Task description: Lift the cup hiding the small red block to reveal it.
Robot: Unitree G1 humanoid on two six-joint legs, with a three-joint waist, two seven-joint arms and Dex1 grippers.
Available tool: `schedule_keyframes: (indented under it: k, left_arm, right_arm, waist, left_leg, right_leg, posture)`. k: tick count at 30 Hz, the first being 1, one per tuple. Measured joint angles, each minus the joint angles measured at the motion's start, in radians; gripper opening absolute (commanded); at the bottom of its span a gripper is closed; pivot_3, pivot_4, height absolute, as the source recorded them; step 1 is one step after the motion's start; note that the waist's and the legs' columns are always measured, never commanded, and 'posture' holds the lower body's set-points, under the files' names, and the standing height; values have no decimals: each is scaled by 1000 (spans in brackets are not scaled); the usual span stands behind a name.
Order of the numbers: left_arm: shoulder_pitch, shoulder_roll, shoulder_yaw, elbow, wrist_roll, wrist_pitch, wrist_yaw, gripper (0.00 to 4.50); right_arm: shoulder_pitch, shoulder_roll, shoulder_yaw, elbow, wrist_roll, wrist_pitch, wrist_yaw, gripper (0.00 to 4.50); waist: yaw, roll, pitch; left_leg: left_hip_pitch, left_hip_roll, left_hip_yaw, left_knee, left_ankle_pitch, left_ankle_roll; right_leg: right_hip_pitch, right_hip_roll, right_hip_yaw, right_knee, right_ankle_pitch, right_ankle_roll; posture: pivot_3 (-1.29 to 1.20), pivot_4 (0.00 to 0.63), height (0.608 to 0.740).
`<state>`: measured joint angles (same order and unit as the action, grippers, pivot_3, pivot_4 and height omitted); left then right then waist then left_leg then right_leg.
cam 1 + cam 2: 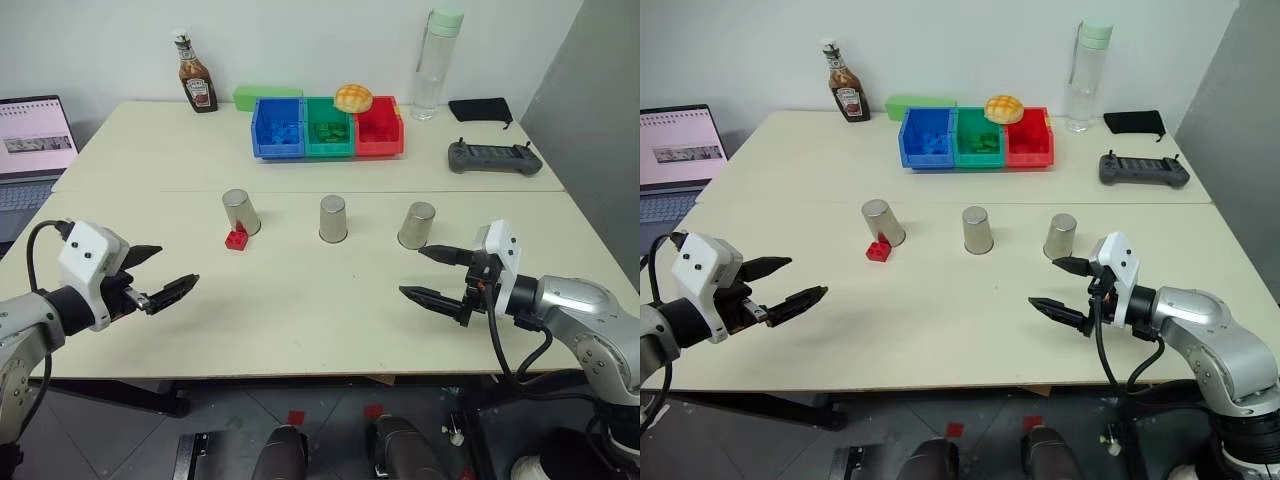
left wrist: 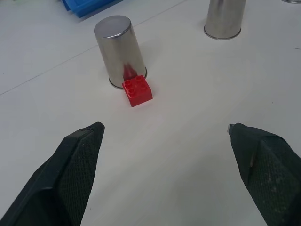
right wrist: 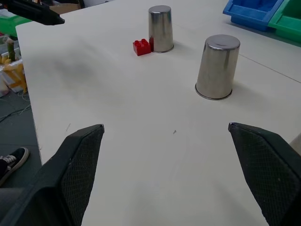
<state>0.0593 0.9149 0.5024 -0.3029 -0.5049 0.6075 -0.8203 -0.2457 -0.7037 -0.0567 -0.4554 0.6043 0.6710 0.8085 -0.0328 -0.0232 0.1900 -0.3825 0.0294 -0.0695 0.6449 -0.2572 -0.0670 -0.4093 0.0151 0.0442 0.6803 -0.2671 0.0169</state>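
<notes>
Three steel cups stand upside down in a row on the table: a left cup (image 1: 241, 211), a middle cup (image 1: 333, 218) and a right cup (image 1: 417, 225). The small red block (image 1: 237, 239) lies uncovered on the table, touching the front of the left cup's rim (image 2: 120, 49). My left gripper (image 1: 178, 265) hovers open and empty near the front left, well short of the block (image 2: 137, 89). Open and empty too, my right gripper (image 1: 411, 271) hangs just in front of the right cup.
Blue, green and red bins (image 1: 327, 128) stand at the back with a bun (image 1: 353, 97) on them. A ketchup bottle (image 1: 196, 74), a water bottle (image 1: 437, 62), a controller (image 1: 494, 157), a black pouch (image 1: 480, 109) and a laptop (image 1: 33, 140) ring the far side.
</notes>
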Motion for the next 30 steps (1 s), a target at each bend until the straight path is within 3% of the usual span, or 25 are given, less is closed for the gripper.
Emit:
schedule_keyframes:
  k: [12, 30]
  left_arm:
    - [85, 1, 37, -2, 13, 9, -1, 4468]
    - [86, 1, 37, -1, 30, 17, 5, 4468]
  right_arm:
    - [-16, -30, -43, -6, 47, 32, 0, 4500]
    - [-20, -66, -40, -19, 82, 41, 41, 4500]
  waist:
    - [0, 0, 0]
    - [0, 0, 0]
  left_leg:
    - [0, 0, 0, 0, 0, 0]
    - [0, 0, 1, 0, 0, 0]
  right_leg:
    - [0, 0, 0, 0, 0, 0]
    - [0, 0, 0, 0, 0, 0]
  posture:
    - [0, 150, 740]
    - [0, 150, 740]
